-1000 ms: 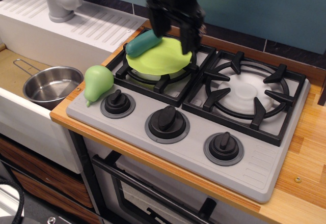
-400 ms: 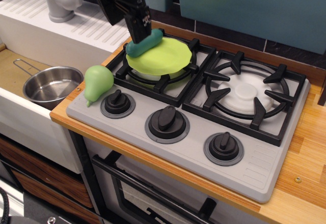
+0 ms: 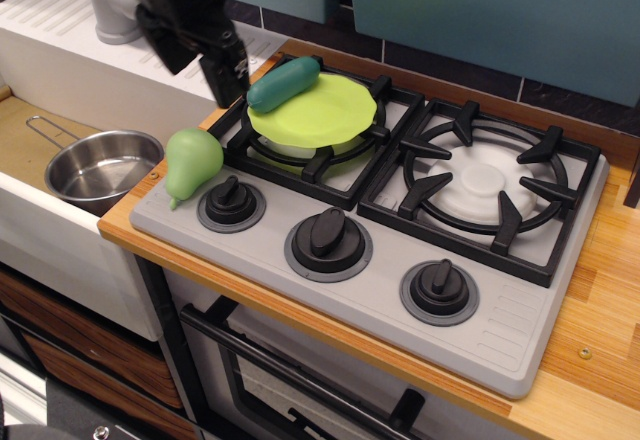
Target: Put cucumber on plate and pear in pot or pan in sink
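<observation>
Gripper point(image 3: 222, 78), empty, jaw gap unclear, has swung off to nine o'clock of the lime plate point(image 3: 325, 115); cucumber point(image 3: 283, 83) rests there, pear point(image 3: 190, 163) next.

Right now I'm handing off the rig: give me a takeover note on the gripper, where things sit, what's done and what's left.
Gripper: empty, above the counter edge left of the stove; whether its jaws are open is unclear.
Cucumber: lying on the back-left rim of the plate, which sits on the left burner. That half looks done.
Pear: on the stove's front-left corner, untouched.
Pot: in the sink, empty.
Left: grasp the pear and drop it in the pot.
</observation>
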Tool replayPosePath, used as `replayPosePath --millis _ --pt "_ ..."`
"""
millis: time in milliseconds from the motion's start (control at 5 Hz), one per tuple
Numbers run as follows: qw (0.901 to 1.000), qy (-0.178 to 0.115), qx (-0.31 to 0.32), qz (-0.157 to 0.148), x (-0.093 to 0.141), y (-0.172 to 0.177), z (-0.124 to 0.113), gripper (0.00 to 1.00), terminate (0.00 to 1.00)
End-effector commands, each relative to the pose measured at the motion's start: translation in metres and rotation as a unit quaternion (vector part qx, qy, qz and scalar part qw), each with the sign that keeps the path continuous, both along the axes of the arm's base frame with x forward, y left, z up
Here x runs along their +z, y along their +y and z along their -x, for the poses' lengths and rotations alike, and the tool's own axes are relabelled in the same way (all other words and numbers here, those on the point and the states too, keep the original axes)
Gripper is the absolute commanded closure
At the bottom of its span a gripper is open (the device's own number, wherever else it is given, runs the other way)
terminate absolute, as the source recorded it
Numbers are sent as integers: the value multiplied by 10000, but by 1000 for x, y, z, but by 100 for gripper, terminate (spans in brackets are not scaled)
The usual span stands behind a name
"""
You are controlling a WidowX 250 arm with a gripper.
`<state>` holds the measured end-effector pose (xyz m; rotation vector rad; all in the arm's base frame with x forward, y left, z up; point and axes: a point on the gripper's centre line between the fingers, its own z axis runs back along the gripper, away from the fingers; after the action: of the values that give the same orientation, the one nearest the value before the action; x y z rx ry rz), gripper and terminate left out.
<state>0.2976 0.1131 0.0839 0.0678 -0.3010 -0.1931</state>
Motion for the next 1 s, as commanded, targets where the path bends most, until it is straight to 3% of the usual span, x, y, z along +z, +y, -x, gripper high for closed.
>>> replayPosePath --millis 0,800 --pt "9986 -370 298 -238 10 10 12 0 0" --pt "9967 -440 665 -119 -19 19 22 0 0"
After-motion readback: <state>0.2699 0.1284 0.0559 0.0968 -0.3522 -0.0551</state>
